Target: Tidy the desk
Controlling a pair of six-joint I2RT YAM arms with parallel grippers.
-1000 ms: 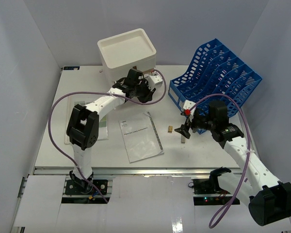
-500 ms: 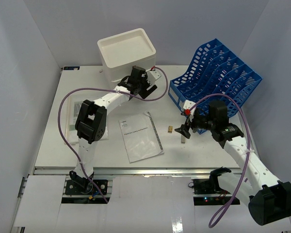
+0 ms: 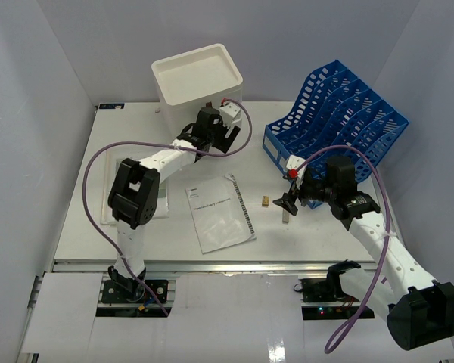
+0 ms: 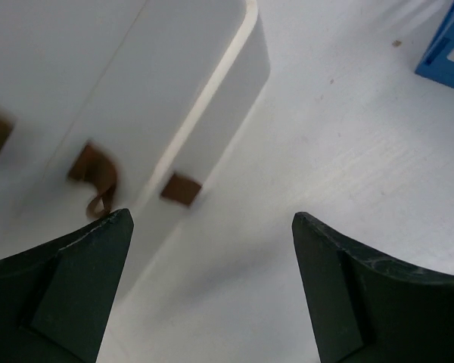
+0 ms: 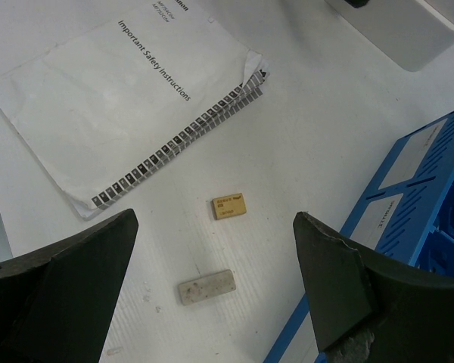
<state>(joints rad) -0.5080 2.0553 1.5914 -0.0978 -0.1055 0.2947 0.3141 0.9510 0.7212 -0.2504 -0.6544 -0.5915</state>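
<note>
The desk [image 3: 174,242] is spread out under everything, with the two arms fixed at its near edge. As far as can be judged, little tidying has been done. A booklet [image 5: 121,98] is left lying flat near the middle of the desk, with one corner curled up. Near it, a small tan block [image 5: 229,205] and a small grey bar [image 5: 206,287] are left loose on the bare top, close together but not touching. A blue rack [image 3: 340,113] is stood at the far right, and no paper can be made out in its slots. A white box [image 3: 197,79] is stood at the far end. Three brown pull tabs [image 4: 180,189] are seen on its front, but it cannot be told whether its drawers are shut all the way. A flat clear thing [image 3: 110,170] is partly hidden under the left arm. The left gripper [image 4: 212,227] is held close to the front of the white box, with its jaws spread wide and nothing between them. The right gripper [image 5: 216,227] is held above the tan block and the grey bar, with its jaws spread wide too and nothing held. It is judged that the booklet and both small pieces have yet to be put away, perhaps in the rack and the box.
</note>
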